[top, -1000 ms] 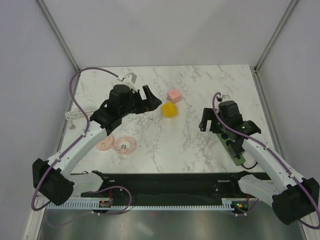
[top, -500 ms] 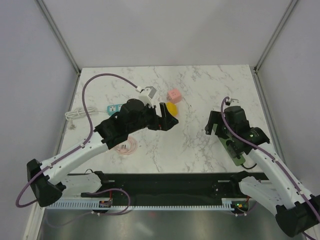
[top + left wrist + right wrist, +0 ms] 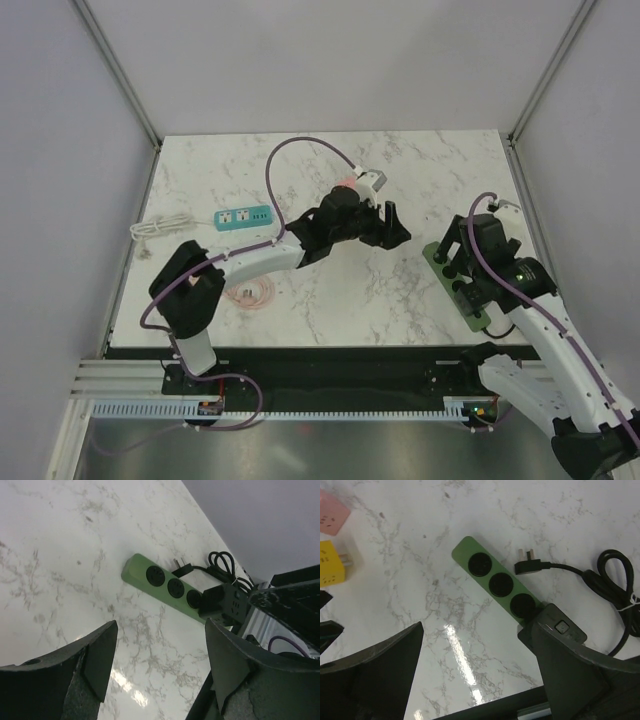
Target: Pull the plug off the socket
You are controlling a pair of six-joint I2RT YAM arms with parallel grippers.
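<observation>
Strip [image 3: 500,584] lies on the right side of the desk [image 3: 330,290]: green, three round sockets bare. Plug [image 3: 559,626], a black block, is seated in the strip's near end, toward the arm bases. A loose plug [image 3: 529,566] on a black cord [image 3: 615,595] lies flat just beside the strip, on the side away from the yellow cube [image 3: 332,565], prongs free; not the target, I judge. Right gripper [image 3: 475,630] hangs above the strip, spread wide and holding nothing, with the plug close to its right finger. Left gripper [image 3: 160,630] is also wide and empty, on the strip's cube side, well apart and pointed at it. Step in hand, as I read it: closing in for the grasp. The right gripper is the nearer one, so it should slide along the strip to the near end and centre over the plug. It should square its fingers across two flat sides, come down low on the body and close firmly. The pull should go straight off the strip's face, with no twist or rocking. The strip looks light and unfixed, so it will likely lift with the plug; the left gripper should press down on the bare-socket end first. The cord loops near the plug, so keep the fingers clear of it.
</observation>
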